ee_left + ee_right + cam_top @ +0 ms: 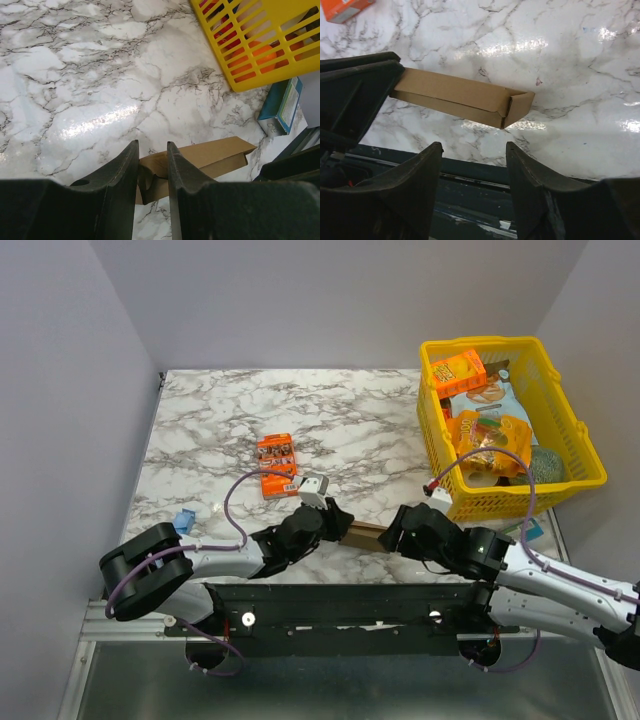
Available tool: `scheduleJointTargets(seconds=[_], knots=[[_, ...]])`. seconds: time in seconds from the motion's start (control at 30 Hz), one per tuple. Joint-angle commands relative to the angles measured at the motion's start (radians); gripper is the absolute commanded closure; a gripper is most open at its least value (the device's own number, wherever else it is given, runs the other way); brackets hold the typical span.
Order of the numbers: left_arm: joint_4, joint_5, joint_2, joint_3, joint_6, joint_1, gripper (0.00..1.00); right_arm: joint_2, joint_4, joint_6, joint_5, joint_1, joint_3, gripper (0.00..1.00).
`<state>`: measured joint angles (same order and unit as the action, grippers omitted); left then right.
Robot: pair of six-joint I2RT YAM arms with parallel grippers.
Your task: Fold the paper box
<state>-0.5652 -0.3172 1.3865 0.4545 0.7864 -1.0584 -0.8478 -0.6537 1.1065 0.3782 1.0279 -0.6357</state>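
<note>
Cardboard paper box (455, 97), plain brown and slim, hangs over the front of the white marble table (220, 410), one end pinched in the left gripper (152, 147); right gripper (474, 147) gapes empty nearby. Probably light, stiff, crushable: grip flat walls

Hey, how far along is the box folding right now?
Done: the paper box is already a long, narrow box shape, not a flat sheet. In hand: the left gripper pinches one end; the right gripper is open, clear of it. Left: the end flap facing it looks not fully tucked.
</note>
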Motion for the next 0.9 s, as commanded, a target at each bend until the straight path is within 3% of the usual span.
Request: scheduleJointTargets(seconds=[0.0, 0.07, 0.23, 0.47, 0.87], knots=[[0.311, -0.005, 0.060, -0.057, -0.022, -0.026, 0.71, 0.053, 0.028, 0.110, -0.001, 0.003, 0.016, 0.32], [0.314, -0.010, 0.060, -0.056, -0.024, -0.032, 0.71, 0.049, 0.039, 0.128, 0.001, -0.006, 0.013, 0.27], [0.320, -0.019, 0.054, -0.054, -0.024, -0.041, 0.71, 0.018, 0.066, 0.144, 0.004, -0.048, 0.028, 0.27], [0.320, -0.031, 0.039, -0.062, -0.022, -0.049, 0.71, 0.096, 0.135, 0.154, -0.030, -0.143, 0.120, 0.30], [0.324, -0.037, 0.040, -0.057, -0.022, -0.055, 0.71, 0.127, 0.154, 0.202, -0.025, -0.158, 0.202, 0.34]])
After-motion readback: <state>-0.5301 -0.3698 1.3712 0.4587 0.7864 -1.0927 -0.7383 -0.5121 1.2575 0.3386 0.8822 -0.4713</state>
